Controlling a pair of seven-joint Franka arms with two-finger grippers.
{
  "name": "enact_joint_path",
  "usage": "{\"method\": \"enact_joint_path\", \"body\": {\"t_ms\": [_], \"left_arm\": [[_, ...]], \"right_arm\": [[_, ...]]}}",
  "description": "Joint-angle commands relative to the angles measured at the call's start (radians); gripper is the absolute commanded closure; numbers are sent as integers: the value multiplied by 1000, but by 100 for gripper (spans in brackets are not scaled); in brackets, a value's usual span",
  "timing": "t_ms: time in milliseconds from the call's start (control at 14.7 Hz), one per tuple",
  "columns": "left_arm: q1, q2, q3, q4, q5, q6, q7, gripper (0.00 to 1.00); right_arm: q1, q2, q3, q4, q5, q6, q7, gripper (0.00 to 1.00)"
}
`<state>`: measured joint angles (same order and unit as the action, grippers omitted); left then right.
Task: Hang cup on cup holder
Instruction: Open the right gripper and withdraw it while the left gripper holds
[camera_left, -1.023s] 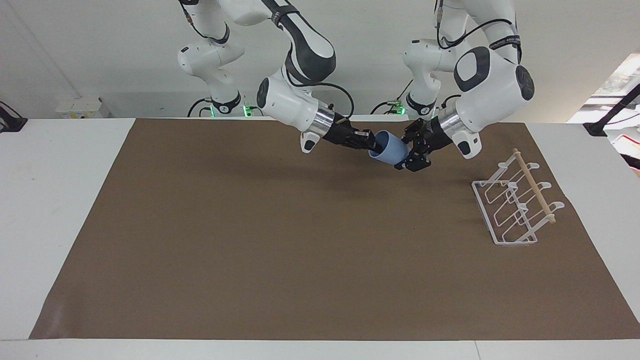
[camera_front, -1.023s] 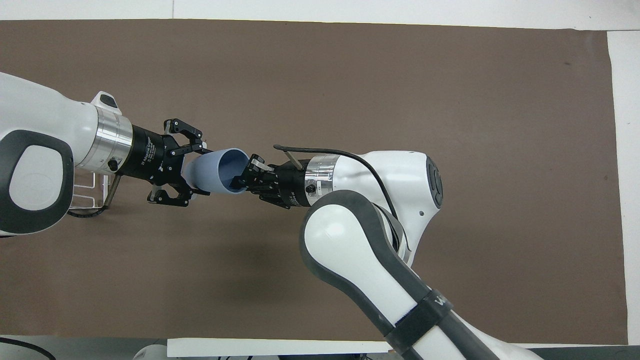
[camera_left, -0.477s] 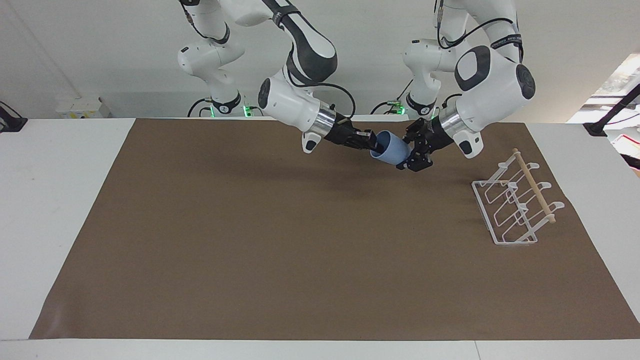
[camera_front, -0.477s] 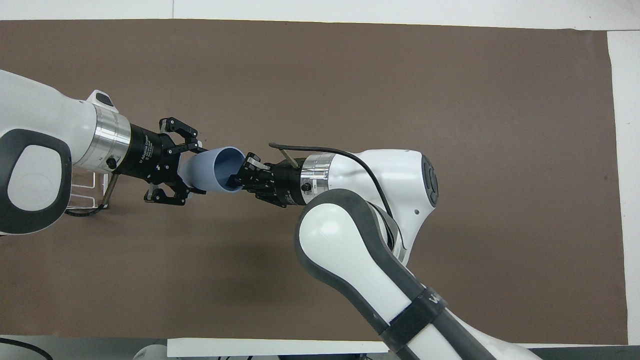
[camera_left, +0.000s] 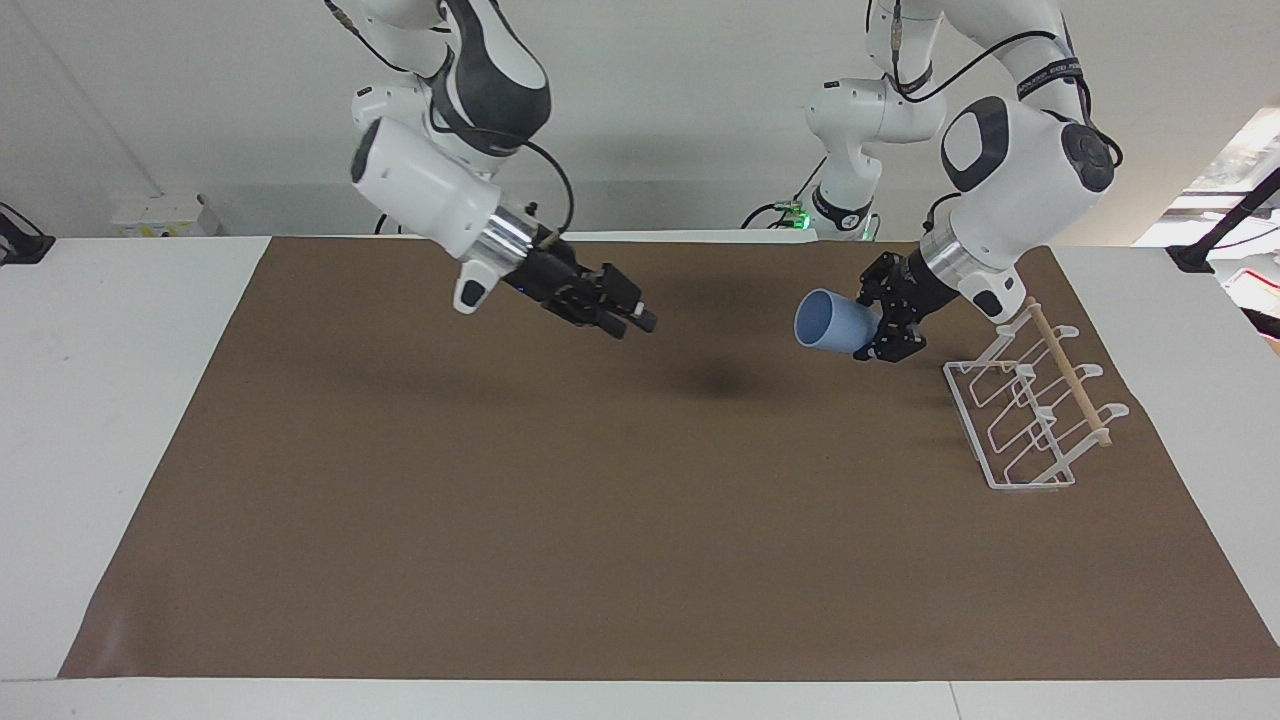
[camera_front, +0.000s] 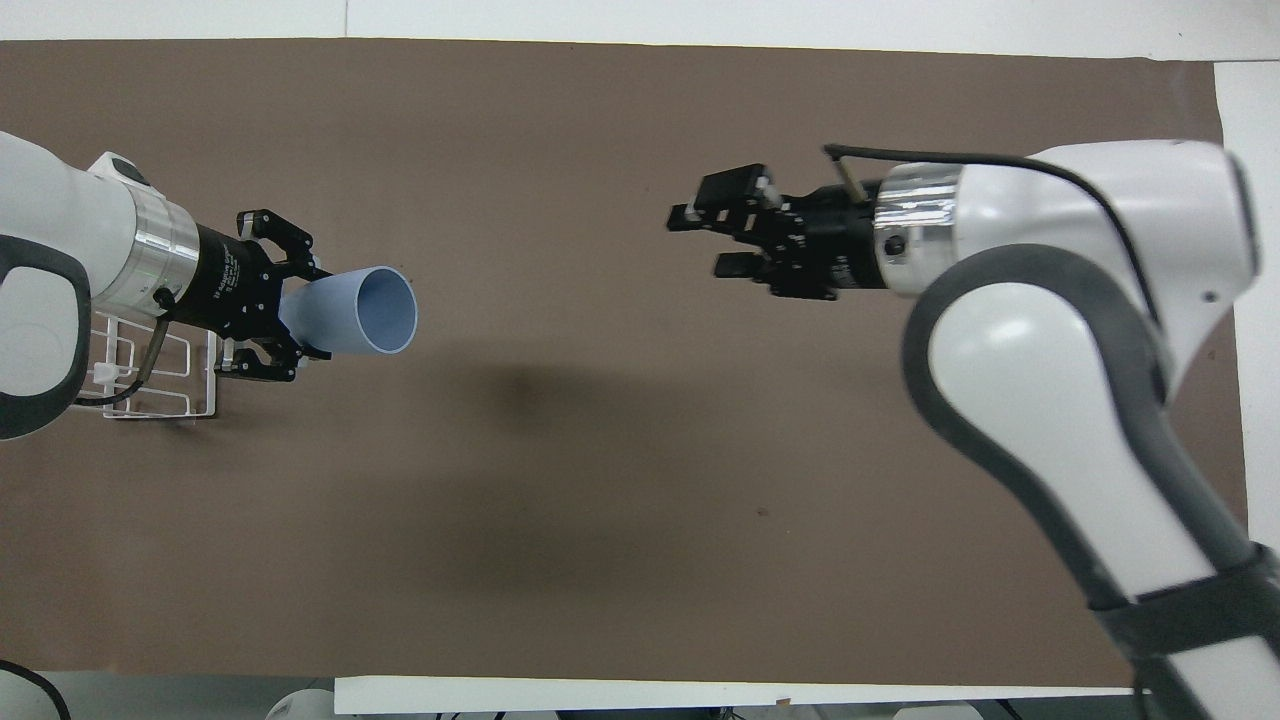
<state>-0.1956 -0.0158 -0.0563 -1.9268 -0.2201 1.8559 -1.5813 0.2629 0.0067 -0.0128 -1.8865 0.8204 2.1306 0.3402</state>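
Since a second ago both arms have parted: my right tool let go of the cup and drew back toward the right arm's end of the worktop, fingers apart and empty. My left tool is clamped on the cup's base, holding it on its side in the air just beside the cup holder, which stands near the left arm's edge. With so little of the tapered base gripped, I judge the cup could twist or slip as I tip it over a prong.
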Motion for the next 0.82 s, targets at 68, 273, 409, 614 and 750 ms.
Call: {"method": "enact_joint_path", "body": {"t_ms": [68, 273, 409, 614, 750], "left_arm": [[-123, 11, -7, 29, 453, -67, -71, 100], [-181, 10, -10, 28, 782, -170, -109, 100], [-192, 14, -10, 22, 984, -179, -216, 100], [-225, 8, -10, -12, 1299, -230, -244, 100], [-213, 22, -8, -20, 1459, -267, -244, 100]], "right_arm": [[-137, -68, 14, 10, -336, -211, -67, 0], [-186, -76, 10, 145, -666, -435, -136, 0], [-227, -76, 8, 232, -771, -571, -138, 0], [-263, -76, 10, 314, -911, -684, -271, 0], [-278, -73, 1, 326, -934, -753, -302, 0]]}}
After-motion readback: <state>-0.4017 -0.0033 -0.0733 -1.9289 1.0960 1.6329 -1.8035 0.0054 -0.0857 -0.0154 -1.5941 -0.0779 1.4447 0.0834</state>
